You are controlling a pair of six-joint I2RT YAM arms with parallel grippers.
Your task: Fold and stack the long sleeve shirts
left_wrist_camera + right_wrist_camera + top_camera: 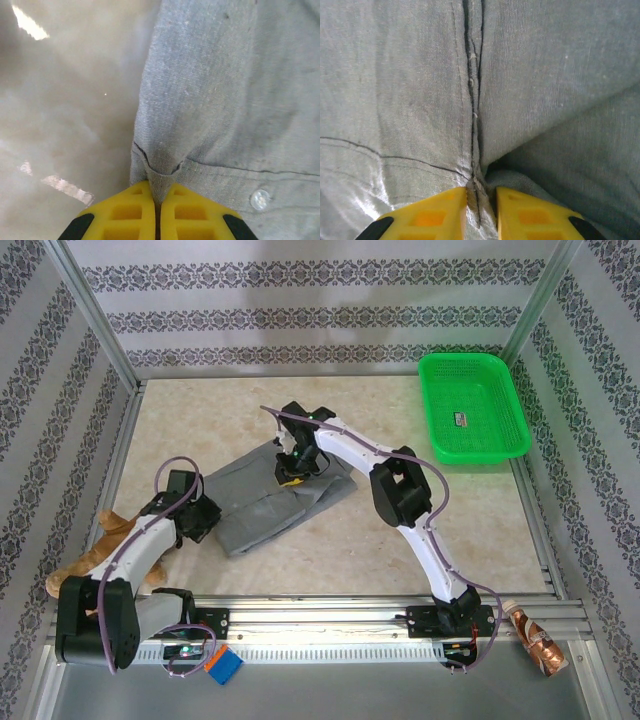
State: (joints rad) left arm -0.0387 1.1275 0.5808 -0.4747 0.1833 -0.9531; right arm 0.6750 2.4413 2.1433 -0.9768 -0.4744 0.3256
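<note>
On the table (pixel 330 552), left jaws pinched tight on grey shirt (pixel 262 512) edge, right jaws part open around its seam.

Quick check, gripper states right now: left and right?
Left gripper: closed, pinching the grey shirt at its edge.
Right gripper: part open around a seam fold of the grey shirt.

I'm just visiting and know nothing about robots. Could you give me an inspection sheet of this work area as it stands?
Surface: beige marbled table, glossy.
Job's things: one grey shirt, partly folded, lying mid-table.
Clutter: green basket at the far right; brown plush toy at the left edge; bottle on the rail by the right arm's base.
Grippers: left gripper shut, pinching the shirt's edge; right gripper part open around a seam.
Cables: purple cables looped along both arms.
Surroundings: patterned walls, metal frame posts.
</note>
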